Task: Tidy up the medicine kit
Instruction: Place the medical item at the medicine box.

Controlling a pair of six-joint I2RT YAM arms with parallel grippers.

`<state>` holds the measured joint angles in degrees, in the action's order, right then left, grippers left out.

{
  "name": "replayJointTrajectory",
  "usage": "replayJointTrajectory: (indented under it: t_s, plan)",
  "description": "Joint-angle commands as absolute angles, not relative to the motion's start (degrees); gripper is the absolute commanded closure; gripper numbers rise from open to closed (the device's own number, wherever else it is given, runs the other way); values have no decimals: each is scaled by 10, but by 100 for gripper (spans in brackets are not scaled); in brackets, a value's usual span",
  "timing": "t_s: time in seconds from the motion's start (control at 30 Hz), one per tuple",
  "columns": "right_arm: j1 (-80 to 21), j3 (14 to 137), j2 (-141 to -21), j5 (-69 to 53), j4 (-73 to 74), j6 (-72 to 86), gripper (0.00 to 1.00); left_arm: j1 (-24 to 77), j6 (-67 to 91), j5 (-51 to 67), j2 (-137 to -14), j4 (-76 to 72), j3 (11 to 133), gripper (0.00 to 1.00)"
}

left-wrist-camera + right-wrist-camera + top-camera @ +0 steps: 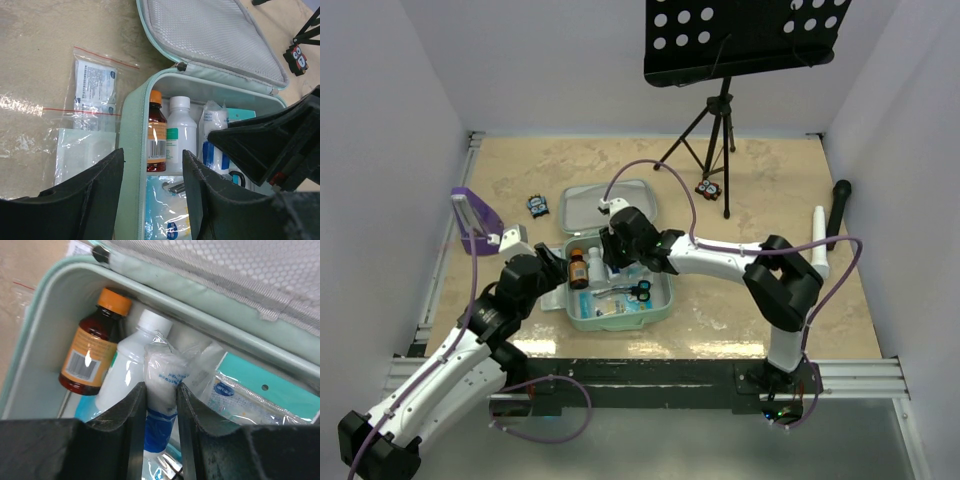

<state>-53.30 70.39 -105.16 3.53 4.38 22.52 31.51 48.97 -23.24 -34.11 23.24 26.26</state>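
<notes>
The medicine kit [669, 296] lies open in the middle of the table, its lid [605, 205] laid back. A brown bottle [92, 352] and a white bottle [127, 365] lie inside along the hinge side. My right gripper [161, 387] reaches into the case and is shut on a wrapped white bandage roll [162, 372] with a blue band. My left gripper [152, 156] is open and straddles the case's left wall [134, 150]. The wall runs close to the left finger, and nothing is gripped. The top view shows the right gripper [616, 262] and the left gripper [557, 270] close together over the kit.
Clear plastic bags with sachets [95, 95] lie on the table left of the case. A purple stand [475, 220] sits at the far left. A music stand tripod [715, 150] rises behind the kit, and two small black items [539, 206] [708, 187] lie nearby. Scissors [638, 291] rest inside the case.
</notes>
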Motion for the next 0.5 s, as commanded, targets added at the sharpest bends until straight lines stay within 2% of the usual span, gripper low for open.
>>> replayJointTrajectory:
  t_s: [0.0,0.17,0.27,0.47]
  plan:
    - [-533,722,-1075,54,38,260,73,311,500,-243,-339,223,251,45]
    - [-533,717,-1064,54,33,269,47,311,497,-244,-338,222,248,45]
    - [-533,715,-1043,57,29,272,40,311,494,-244,-339,220,248,45]
    - [-533,721,-995,51,43,277,36,310,490,-243,-343,211,248,45]
